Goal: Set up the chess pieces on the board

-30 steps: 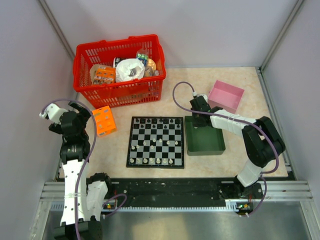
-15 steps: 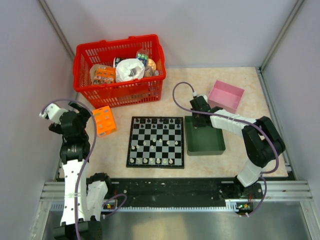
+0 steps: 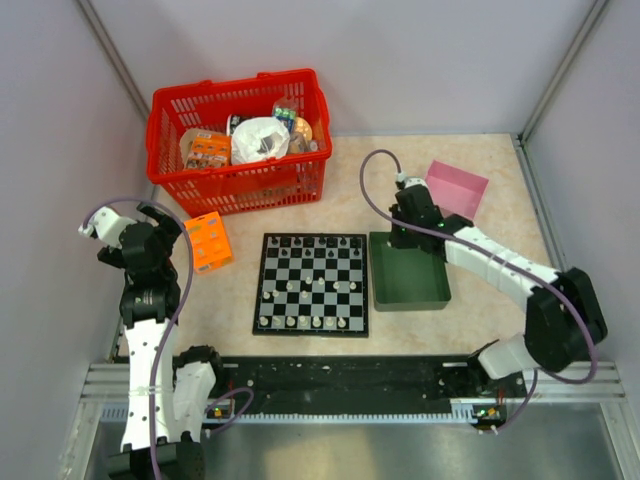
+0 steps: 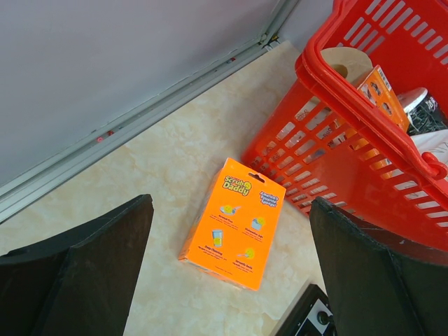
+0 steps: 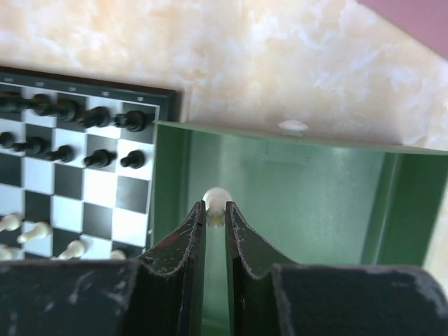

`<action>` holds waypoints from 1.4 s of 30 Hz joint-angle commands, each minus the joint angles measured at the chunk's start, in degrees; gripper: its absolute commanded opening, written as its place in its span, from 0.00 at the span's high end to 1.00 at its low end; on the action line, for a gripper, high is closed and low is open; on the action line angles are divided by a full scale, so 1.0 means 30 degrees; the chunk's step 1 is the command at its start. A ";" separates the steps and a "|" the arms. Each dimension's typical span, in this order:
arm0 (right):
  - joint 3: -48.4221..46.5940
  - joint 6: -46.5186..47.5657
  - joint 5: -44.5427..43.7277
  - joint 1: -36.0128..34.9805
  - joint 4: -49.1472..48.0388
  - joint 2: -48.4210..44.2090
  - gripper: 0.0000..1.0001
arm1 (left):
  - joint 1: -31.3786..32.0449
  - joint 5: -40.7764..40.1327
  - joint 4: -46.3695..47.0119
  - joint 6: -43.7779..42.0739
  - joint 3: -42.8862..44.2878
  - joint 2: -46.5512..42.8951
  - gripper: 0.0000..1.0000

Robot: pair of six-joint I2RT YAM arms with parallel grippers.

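Right claw (image 5: 215,210): clenched on white chess piece (image 5: 217,198), newly lifted over green tray (image 5: 308,189); board (image 5: 70,175) placement pending. Left claw (image 4: 229,210): released, idle.

Bright even light, soft shadows (sharp)

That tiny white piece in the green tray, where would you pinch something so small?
Pinch the white piece on its narrow body under the round head, coming from above: the green tray walls it in, and the head bulges wider than the body. The right gripper appears to hold it that way.
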State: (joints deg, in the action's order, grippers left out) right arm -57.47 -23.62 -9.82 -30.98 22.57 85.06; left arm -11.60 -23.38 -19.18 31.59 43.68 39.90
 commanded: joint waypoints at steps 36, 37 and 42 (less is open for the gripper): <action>0.3454 -0.5751 -0.3728 -1.3081 0.1355 -0.1458 0.94 | -0.0090 0.0322 0.1061 0.0192 -0.0205 -0.0321 0.01; 0.3541 -0.5722 -0.3727 -1.3081 0.1210 -0.1429 0.94 | -0.0090 0.0292 0.1061 0.0191 -0.0205 -0.0321 0.01; 0.3513 -0.5663 -0.3728 -1.3110 0.0945 -0.1223 0.94 | -0.0090 0.0380 0.1061 0.0191 -0.0146 -0.0293 0.01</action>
State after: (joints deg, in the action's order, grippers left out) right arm -47.22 -39.90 -19.73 -69.34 27.88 80.79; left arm -11.60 -22.09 -18.83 31.88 43.33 38.81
